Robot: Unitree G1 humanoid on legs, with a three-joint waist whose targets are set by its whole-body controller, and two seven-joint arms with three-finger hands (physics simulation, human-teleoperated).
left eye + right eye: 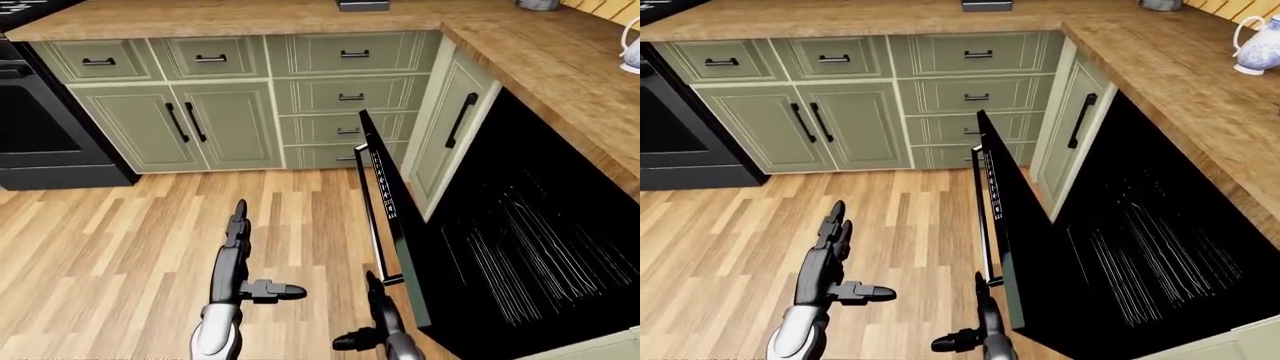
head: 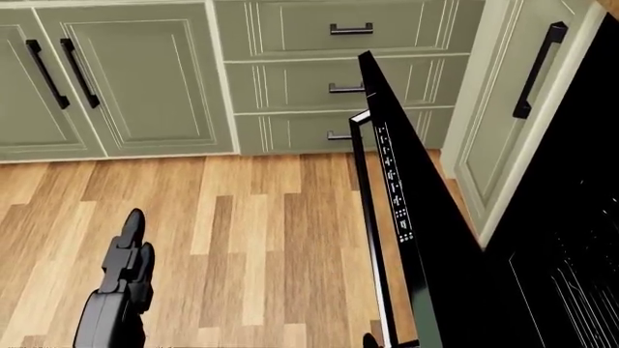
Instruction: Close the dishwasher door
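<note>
Standing partly open, the black glossy dishwasher door with its row of small white control marks leans out from the dark dishwasher cavity at the right of the left-eye view, neither flat down nor shut; its slim dark bar handle runs along the outer face; wire racks show faintly inside; task judged part done at most, the door has yet to be swung up flush with the green cabinet fronts; right robot hand, black and grey, sits low just beside the door's lower edge near the handle end, fingers spread, gripping nothing, contact with the door not clear; left robot hand hovers over the wooden plank floor, well apart from the door, fingers straight and thumb out, empty; wooden worktop runs above the dishwasher; white patterned jug on it at far right; black oven at far left.
</note>
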